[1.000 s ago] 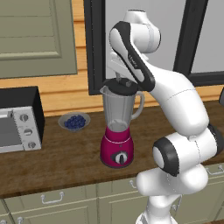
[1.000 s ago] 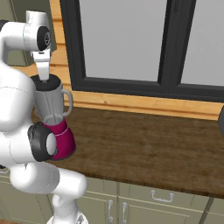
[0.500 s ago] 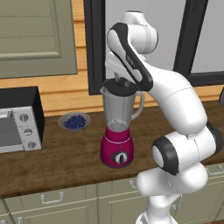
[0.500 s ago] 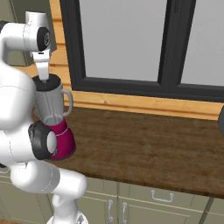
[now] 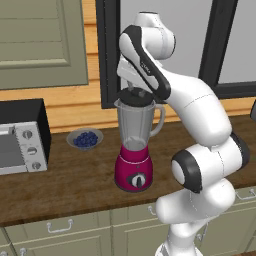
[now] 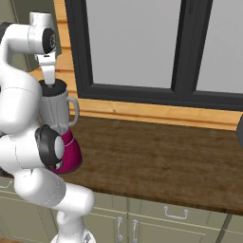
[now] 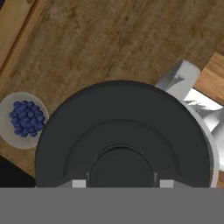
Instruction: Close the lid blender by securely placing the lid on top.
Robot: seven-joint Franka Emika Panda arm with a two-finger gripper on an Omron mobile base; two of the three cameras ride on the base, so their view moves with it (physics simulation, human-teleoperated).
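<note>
One black lid (image 5: 134, 97) sits on the blender (image 5: 135, 145), gripper (image 5: 136, 91) clamped on its knob.

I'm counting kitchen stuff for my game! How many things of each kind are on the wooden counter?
Magenta-based blender with clear grey jar: 1
Round black lid on the jar: 1
Grey bowl of blueberries: 1
Black-and-silver toaster oven: 1
Total: 4

black lid (image 7: 122, 131), magenta-based blender (image 5: 134, 170)
</note>
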